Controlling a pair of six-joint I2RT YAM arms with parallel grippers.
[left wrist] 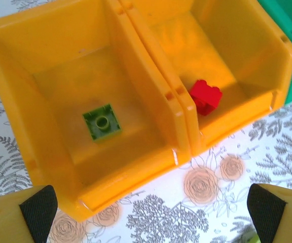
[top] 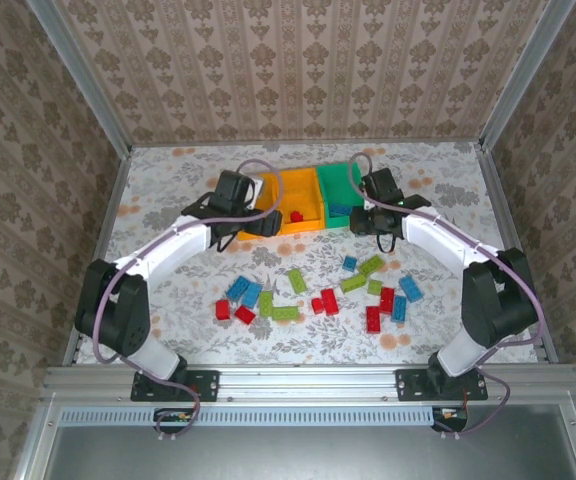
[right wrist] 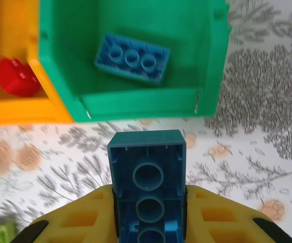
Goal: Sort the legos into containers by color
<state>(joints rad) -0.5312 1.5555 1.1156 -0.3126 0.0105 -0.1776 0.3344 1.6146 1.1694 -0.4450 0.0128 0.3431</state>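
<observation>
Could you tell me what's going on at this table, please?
Two robot arms are sorting lego bricks by colour into three joined bins. The right arm's fingers are shut on a blue brick near the green bin, which holds another blue one. The left arm's fingers stand open by the left orange bin, where a green brick lies. Many bricks lie loose on the table.

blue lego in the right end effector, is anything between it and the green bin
Nothing visible: only patterned table lies between the held blue lego and the green bin's near wall. One blue brick lies inside.
</observation>
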